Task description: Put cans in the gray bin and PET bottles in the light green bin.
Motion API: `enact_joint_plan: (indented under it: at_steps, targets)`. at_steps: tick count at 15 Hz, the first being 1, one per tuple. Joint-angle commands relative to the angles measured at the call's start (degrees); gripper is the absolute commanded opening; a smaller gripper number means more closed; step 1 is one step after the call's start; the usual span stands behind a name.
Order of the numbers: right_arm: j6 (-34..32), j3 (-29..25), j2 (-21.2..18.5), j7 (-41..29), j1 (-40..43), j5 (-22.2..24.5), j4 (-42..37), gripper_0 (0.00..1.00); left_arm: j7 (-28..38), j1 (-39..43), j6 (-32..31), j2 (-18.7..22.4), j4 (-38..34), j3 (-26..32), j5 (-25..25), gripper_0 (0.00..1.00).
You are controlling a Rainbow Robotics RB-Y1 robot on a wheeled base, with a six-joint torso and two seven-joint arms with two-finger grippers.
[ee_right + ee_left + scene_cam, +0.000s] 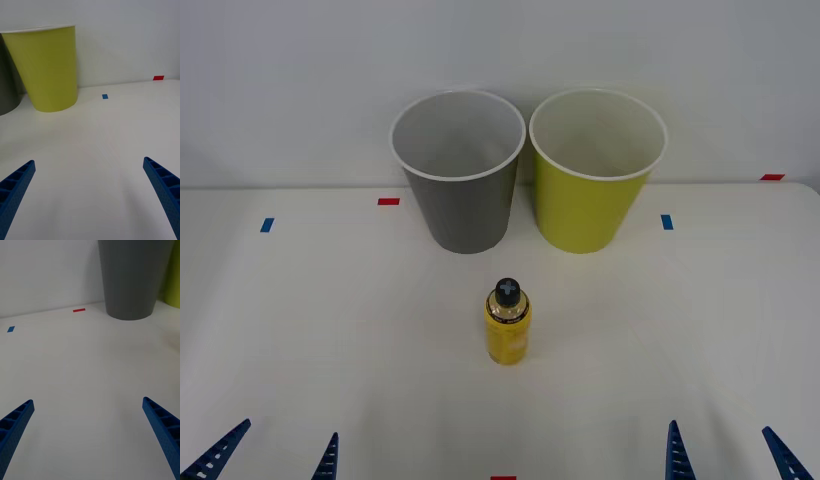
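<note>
A small yellow PET bottle (507, 323) with a black cap stands upright at the table's middle, in front of both bins. The gray bin (459, 170) stands at the back, left of centre, and also appears in the left wrist view (131, 277) and in the right wrist view (7, 75). The light green bin (594, 170) stands right beside it, seen close in the right wrist view (47, 67). My left gripper (272, 455) is open at the near left edge. My right gripper (728, 452) is open at the near right edge. Both hold nothing. No cans are in sight.
Small red tape marks (388, 201) and blue tape marks (667, 221) lie on the white table (330, 320). A pale wall rises just behind the bins. Bare tabletop stretches between the grippers and the bottle.
</note>
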Motion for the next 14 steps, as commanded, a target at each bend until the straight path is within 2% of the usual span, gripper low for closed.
enact_joint_plan:
  at_steps: [1,14]
  targets:
    - [0.0,0.0,0.0,0.0,0.0,0.0,0.0,1.00,0.0,0.0,0.0,0.0,0.0,0.0,0.0,1.00]
    - [0.0,0.0,0.0,0.0,0.0,0.0,0.0,1.00,0.0,0.0,0.0,0.0,0.0,0.0,0.0,1.00]
